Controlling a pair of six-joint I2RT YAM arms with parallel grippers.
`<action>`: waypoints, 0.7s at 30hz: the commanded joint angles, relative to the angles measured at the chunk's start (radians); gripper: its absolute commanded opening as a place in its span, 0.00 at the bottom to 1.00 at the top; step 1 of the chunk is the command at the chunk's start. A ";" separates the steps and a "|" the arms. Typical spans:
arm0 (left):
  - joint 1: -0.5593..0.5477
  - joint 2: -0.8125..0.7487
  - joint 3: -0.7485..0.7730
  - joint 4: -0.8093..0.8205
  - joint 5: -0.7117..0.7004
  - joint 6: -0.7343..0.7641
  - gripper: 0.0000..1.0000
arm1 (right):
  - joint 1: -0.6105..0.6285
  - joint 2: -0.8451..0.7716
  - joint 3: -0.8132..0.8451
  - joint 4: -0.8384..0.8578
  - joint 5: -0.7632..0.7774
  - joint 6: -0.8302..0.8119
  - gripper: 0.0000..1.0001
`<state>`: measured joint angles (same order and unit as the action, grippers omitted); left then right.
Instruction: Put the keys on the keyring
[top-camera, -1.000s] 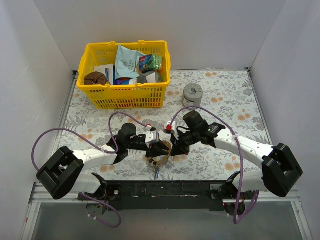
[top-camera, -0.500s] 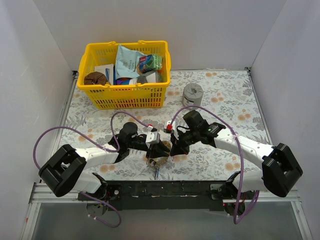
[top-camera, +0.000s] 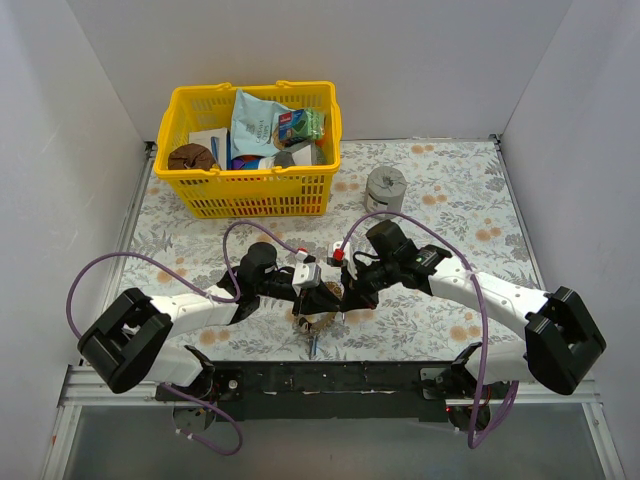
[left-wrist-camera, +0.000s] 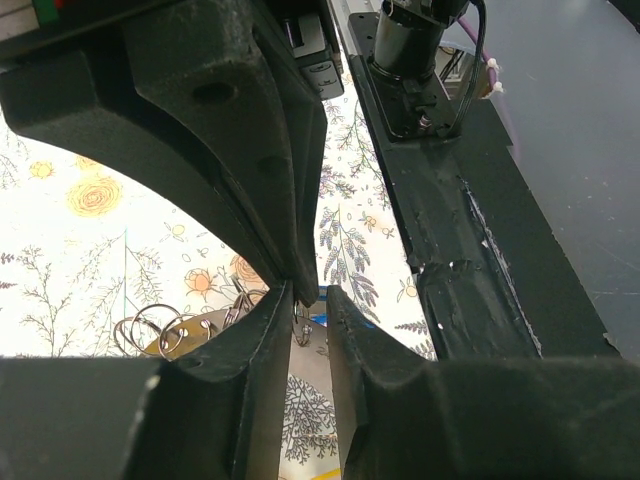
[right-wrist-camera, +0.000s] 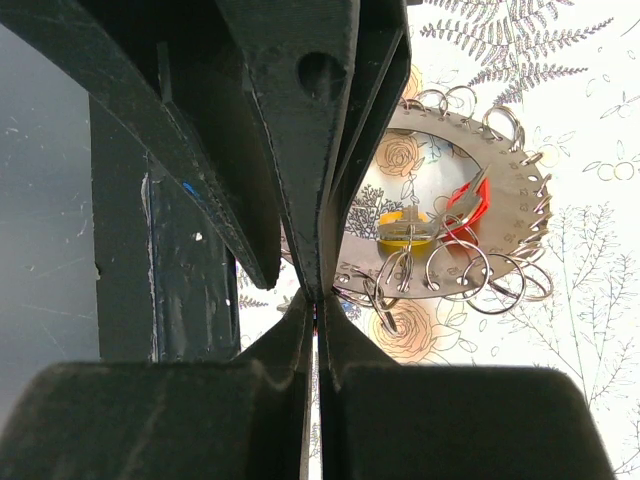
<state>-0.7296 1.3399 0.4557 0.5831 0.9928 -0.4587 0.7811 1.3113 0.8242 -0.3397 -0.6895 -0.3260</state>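
Observation:
The keyring (right-wrist-camera: 510, 200), a flat silver plate ringed with holes and small split rings, lies on the flowered cloth between my two grippers (top-camera: 320, 318). A yellow key head (right-wrist-camera: 405, 232) and a red one (right-wrist-camera: 470, 212) sit in its central hole. A blue key (top-camera: 313, 346) pokes out toward the near edge. My left gripper (left-wrist-camera: 308, 295) stands over the keyring's edge (left-wrist-camera: 165, 345), its jaws a narrow gap apart with a small wire ring just past the tips. My right gripper (right-wrist-camera: 316, 305) is shut, tip to tip with the left one (top-camera: 318, 292).
A yellow basket (top-camera: 255, 88) full of packets stands at the back left. A squat grey cylinder (top-camera: 385, 188) sits behind the right arm. A small white and red cable mount is fixed to the right wrist. The black base rail (top-camera: 330, 378) runs along the near edge.
My left gripper has shifted slightly away from the near edge toward the right gripper, and its jaws have narrowed. The right arm and the keyring have stayed put.

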 joint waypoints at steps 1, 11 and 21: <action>-0.004 0.010 0.021 -0.045 0.007 0.022 0.21 | 0.004 -0.041 0.056 0.048 -0.033 -0.013 0.01; -0.004 -0.013 0.000 -0.040 -0.062 0.023 0.27 | 0.004 -0.047 0.052 0.051 -0.039 -0.008 0.01; -0.004 -0.022 -0.029 0.041 -0.108 -0.037 0.21 | 0.004 -0.050 0.049 0.056 -0.038 -0.005 0.01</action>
<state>-0.7307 1.3388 0.4309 0.5995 0.9043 -0.4824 0.7811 1.2964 0.8288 -0.3321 -0.6914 -0.3256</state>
